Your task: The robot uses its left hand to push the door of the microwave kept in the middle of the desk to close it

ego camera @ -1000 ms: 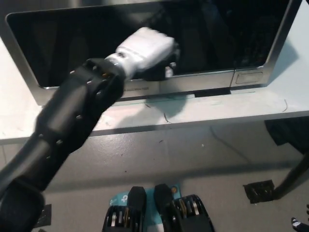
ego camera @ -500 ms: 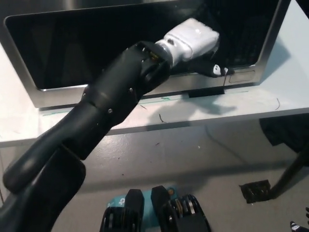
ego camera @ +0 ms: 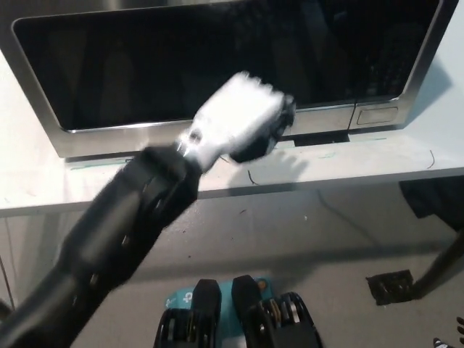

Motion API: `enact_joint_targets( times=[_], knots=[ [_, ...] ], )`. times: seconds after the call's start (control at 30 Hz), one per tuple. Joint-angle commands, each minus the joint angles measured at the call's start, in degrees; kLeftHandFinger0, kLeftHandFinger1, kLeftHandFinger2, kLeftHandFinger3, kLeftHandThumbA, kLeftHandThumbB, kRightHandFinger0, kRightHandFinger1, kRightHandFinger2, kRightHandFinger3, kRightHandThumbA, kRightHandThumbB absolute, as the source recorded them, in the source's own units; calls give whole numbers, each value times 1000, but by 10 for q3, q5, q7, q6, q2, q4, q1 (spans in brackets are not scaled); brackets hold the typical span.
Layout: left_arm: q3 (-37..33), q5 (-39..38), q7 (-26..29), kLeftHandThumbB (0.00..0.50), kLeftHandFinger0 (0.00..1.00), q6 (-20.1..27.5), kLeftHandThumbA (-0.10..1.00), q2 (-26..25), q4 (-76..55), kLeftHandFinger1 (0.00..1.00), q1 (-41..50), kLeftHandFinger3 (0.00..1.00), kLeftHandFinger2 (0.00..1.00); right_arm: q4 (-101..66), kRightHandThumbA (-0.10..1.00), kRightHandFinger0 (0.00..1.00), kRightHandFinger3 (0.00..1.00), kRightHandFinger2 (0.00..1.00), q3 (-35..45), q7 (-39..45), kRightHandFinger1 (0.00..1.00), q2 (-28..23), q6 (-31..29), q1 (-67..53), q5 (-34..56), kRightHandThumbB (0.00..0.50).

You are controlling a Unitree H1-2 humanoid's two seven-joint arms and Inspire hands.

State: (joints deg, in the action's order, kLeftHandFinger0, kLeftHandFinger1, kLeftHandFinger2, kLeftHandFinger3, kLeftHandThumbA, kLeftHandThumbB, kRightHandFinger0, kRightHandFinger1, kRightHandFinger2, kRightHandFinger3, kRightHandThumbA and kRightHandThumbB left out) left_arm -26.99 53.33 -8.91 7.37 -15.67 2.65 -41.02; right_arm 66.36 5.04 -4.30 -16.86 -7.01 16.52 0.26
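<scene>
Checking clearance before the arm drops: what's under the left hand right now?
Under the blurred left hand lie the microwave door's lower edge and the white desk edge carrying its shadow. The part the hand covers is hidden.

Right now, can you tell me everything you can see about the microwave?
The microwave is a wide box with a shiny silver frame and a big dark glass door that looks shut, flush with the front. A silver strip runs along the bottom, with a small push button at its right end. It sits on a white desk. The white left robot hand is blurred in front of the lower edge; contact cannot be told.
</scene>
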Motion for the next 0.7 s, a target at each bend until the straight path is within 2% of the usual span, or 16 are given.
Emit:
enact_joint_targets(
  times=[0.0,0.07,0.1,0.13,0.17,0.23,0.3,0.33,0.37,0.4,0.47,0.5,0.53,0.57,0.63,0.67],
  knots=[
    [113,36,24,359,575,-11,-100,-68,-337,543,134,668,587,-7,579,1000,1000,1000,1,-11,1000,-20,-25,16,-3,0],
    [129,41,26,282,702,-10,-100,-78,-354,665,172,770,701,-7,579,1000,1000,1000,1,-11,1000,-20,-25,16,-3,0],
    [136,41,25,277,722,-9,-100,-80,-359,683,183,786,717,-7,579,1000,1000,1000,1,-11,1000,-20,-25,16,-3,0],
    [142,38,17,242,764,-12,-87,-80,-361,726,188,823,759,-7,579,1000,1000,1000,3,-11,1000,-22,-24,18,-2,0],
    [161,40,11,184,878,-20,8,-90,-375,839,226,922,866,-7,579,1000,1000,1000,3,-11,1000,-22,-24,18,-2,0],
    [178,40,28,175,919,-9,99,-95,-371,876,242,953,898,-4,579,1000,1000,1000,4,-12,1000,-21,-25,21,-1,0],
    [186,40,29,174,920,-2,109,-92,-371,877,247,953,898,-4,579,1000,1000,1000,4,-12,1000,-21,-25,21,-1,0],
    [204,44,48,172,953,-4,226,-96,-359,911,266,984,933,-4,579,1000,1000,1000,4,-12,1000,-21,-25,21,-1,0],
    [223,60,38,155,1000,-19,439,-98,-351,998,284,1000,1000,-3,579,1000,1000,1000,4,-12,1000,-19,-26,20,0,0],
    [233,65,46,167,1000,-16,544,-97,-342,1000,289,1000,1000,-2,579,1000,1000,1000,5,-13,1000,-18,-27,21,1,0],
    [242,67,42,167,1000,-8,597,-91,-342,1000,290,1000,1000,0,579,1000,1000,1000,5,-13,1000,-18,-28,23,2,0],
    [258,61,43,182,1000,-19,688,-89,-324,1000,305,1000,1000,0,579,1000,1000,1000,5,-13,1000,-18,-28,23,2,0],
    [272,62,54,231,1000,-27,908,-88,-297,1000,318,1000,1000,2,579,1000,1000,1000,6,-13,1000,-18,-28,25,3,0],
    [278,63,55,257,1000,-28,993,-85,-288,1000,321,1000,1000,2,579,1000,1000,1000,6,-13,1000,-18,-29,26,3,0],
    [288,72,60,309,1000,-37,1000,-85,-253,1000,332,1000,1000,4,579,1000,1000,1000,6,-12,1000,-18,-30,26,3,0],
    [289,72,63,311,1000,-36,1000,-85,-247,1000,333,1000,1000,5,579,1000,1000,1000,6,-12,1000,-18,-31,27,3,0]
  ],
)
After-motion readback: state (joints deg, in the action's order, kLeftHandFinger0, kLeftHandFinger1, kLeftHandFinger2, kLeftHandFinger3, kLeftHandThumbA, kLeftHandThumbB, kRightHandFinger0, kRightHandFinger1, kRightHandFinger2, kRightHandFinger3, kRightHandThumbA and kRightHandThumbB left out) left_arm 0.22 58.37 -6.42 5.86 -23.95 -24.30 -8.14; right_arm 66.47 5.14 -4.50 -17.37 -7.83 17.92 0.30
